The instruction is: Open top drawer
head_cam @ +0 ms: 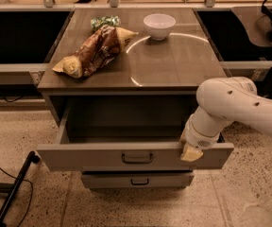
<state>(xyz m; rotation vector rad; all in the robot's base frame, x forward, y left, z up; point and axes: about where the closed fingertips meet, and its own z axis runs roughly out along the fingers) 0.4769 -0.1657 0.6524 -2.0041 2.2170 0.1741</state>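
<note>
The top drawer (89, 157) stands pulled far out from the cabinet, and its inside looks dark and empty. Its small dark loop handle (137, 158) sits at the centre of the grey-beige front. My gripper (191, 152) hangs from the white arm (235, 108) and rests at the upper edge of the drawer front, to the right of the handle, with its yellowish tip over the front face.
A narrower drawer front (107, 179) shows below, shut. On the cabinet top (174, 65) lie a brown chip bag (96, 51), a green packet (103, 21) and a white bowl (159, 26). A black cable and stand (13, 188) lie on the floor at left.
</note>
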